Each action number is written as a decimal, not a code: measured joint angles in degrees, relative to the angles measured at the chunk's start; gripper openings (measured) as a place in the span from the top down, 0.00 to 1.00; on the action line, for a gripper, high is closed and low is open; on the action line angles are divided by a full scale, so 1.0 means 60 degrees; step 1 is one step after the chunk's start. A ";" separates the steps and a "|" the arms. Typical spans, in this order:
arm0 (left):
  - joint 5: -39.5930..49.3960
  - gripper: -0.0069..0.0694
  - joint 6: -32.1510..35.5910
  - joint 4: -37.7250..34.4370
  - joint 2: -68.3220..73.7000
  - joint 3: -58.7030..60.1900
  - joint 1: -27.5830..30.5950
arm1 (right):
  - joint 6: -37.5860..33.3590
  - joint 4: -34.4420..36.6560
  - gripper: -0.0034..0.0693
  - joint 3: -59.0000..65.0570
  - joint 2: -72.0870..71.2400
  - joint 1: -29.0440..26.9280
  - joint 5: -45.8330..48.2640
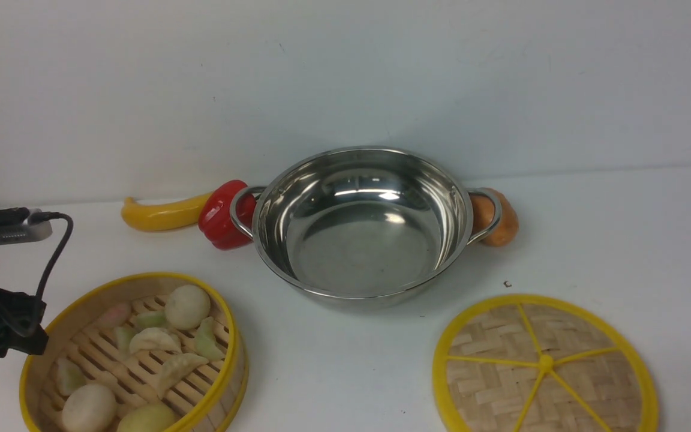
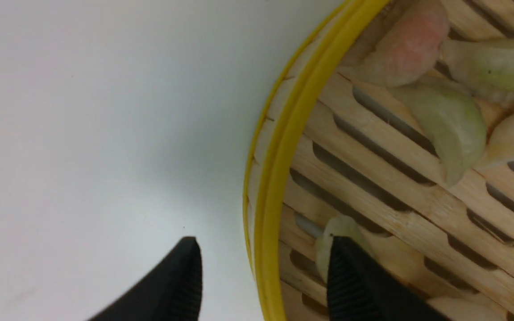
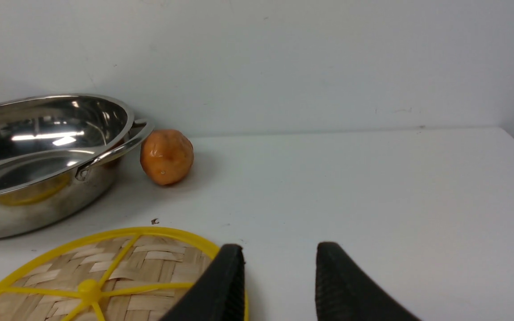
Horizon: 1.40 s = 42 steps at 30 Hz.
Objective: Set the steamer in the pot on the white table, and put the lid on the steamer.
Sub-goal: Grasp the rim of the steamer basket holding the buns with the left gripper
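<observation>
The round, yellow-rimmed bamboo steamer with pale toy dumplings is being kept on the white tabletop, nearer the robot and left of the shiny stainless-steel pot. Its rim is being straddled by the parted fingers of the left end effector, presumably so that the wall can be pinched for lifting. The pot is being left uncovered, which should allow insertion from above. The flat woven-bamboo lid is being left aside, presumably until the steamer is seated; the right end effector is being held open and empty.
</observation>
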 joint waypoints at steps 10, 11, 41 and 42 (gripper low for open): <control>-0.0482 0.45 -0.0074 0.0014 0.0513 0.0000 0.0000 | 0.0000 0.0000 0.62 0.0000 0.0000 0.0000 0.0000; -0.0482 0.45 -0.0074 0.0014 0.0526 0.0000 0.0000 | 0.0000 0.0000 0.62 0.0000 0.0000 0.0000 0.0000; -0.0694 0.80 -0.0115 -0.0015 0.1217 0.0000 -0.0252 | 0.0000 0.0000 0.62 0.0000 0.0000 0.0000 0.0000; -0.0705 0.83 -0.0127 0.0029 0.1217 0.0000 -0.0261 | 0.0000 0.0000 0.62 0.0000 0.0000 0.0000 0.0000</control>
